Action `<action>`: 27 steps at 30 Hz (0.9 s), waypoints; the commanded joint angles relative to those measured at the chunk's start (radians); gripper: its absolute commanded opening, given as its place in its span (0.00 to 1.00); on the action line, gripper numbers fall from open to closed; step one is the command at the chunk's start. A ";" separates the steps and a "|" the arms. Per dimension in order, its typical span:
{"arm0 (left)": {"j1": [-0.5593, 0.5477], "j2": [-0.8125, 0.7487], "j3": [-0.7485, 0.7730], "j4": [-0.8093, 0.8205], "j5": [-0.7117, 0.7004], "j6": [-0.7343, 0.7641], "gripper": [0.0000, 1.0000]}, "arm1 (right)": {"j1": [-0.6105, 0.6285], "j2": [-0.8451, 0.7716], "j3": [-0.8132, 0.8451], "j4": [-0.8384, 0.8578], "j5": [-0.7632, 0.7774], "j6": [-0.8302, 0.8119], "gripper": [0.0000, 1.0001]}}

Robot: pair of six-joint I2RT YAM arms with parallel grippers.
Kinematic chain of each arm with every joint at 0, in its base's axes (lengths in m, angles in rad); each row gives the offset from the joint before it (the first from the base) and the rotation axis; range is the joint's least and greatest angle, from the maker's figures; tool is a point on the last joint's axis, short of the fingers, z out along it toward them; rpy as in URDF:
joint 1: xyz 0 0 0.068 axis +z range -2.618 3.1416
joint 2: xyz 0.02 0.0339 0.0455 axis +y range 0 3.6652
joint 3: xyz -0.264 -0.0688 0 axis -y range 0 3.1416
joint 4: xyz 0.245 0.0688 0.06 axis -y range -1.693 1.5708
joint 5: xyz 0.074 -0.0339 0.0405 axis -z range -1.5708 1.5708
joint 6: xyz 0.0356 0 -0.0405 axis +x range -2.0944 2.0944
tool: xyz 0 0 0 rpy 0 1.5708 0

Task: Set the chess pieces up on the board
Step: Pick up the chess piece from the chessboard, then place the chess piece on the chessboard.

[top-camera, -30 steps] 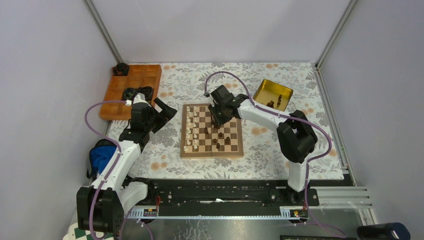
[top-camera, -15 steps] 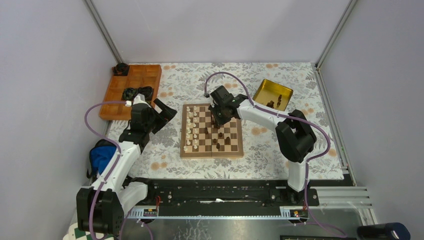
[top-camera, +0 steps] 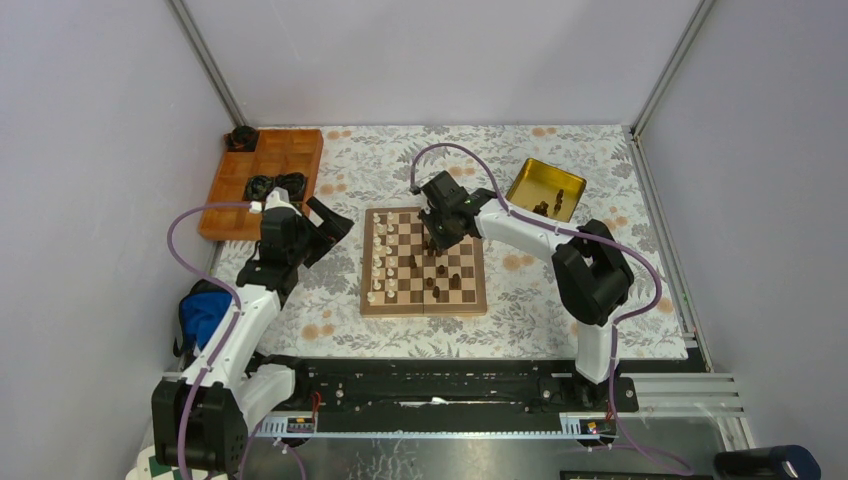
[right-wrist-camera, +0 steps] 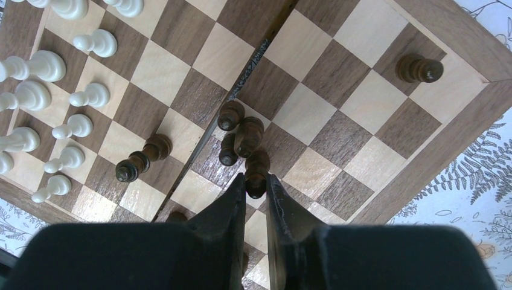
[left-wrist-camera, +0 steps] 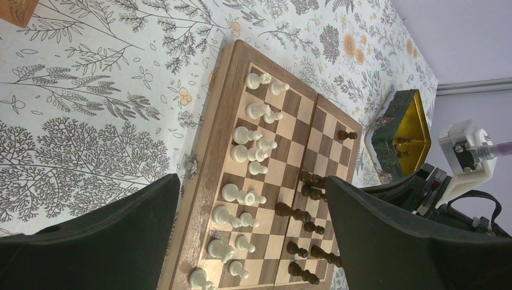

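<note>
Pinching narrow, right tool held a dark piece at the centre seam of the board — piece upright, straight ahead between the fingers, three other dark pieces crowding just beyond. Left tool gaped wide off the board's left border, farther away. No writing legible.

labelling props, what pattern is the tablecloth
Tablecloth: white, grey leaf sprigs, orange flowers; left wrist view.

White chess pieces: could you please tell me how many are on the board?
16, all along the left edge of the board: eight taller white pieces in the outermost file and eight white pawns in the file beside them. None appears hidden.
</note>
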 commanded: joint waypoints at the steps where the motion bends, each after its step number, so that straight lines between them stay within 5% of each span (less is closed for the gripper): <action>1: 0.006 -0.021 0.001 0.003 -0.009 0.007 0.99 | -0.013 -0.068 -0.004 0.001 0.036 0.015 0.00; 27: 0.006 -0.025 0.001 -0.001 -0.011 0.010 0.99 | -0.163 -0.069 -0.012 0.014 0.092 0.084 0.00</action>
